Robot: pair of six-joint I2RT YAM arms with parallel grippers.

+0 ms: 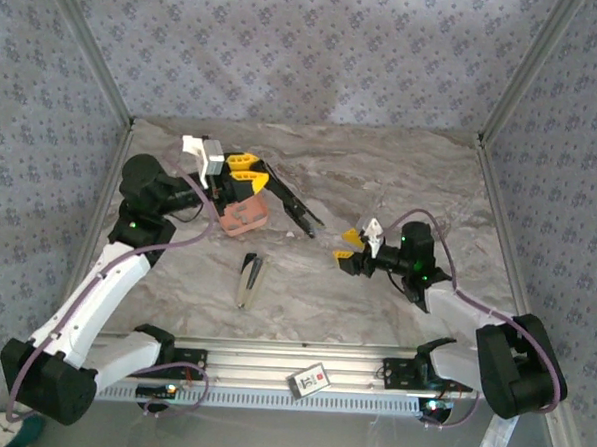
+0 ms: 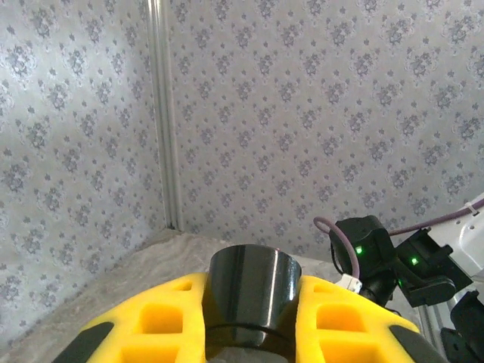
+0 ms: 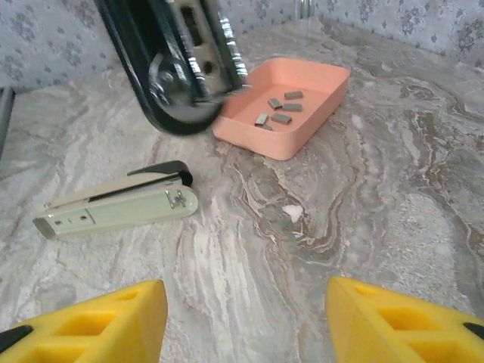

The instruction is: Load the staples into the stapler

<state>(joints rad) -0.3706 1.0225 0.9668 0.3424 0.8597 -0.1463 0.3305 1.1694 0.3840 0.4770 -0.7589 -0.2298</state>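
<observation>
Staple-loading at the pick-up stage: on a marbled counter [image 1: 430, 190], the left fingers [image 1: 243, 178] are clamped on a black stapler [image 3: 178, 60], which hangs swung open to the right of a salmon tray [image 3: 249, 136] at 10 o'clock. The right fingers [image 1: 352, 235] stand apart and empty, low over the counter at 3 o'clock and facing the tray. A second, pale stapler [image 1: 249, 279] lies shut at 8 o'clock. The staples [image 3: 280, 119] lie loose inside the tray, none yet lifted.

The next move looks to call for the right fingers to travel to the black stapler, close on it, and take it over as the left fingers open.

Count: two arms, two staplers, one tray, six strips visible, and one small white scrap [image 3: 291, 213] on the counter.
</observation>
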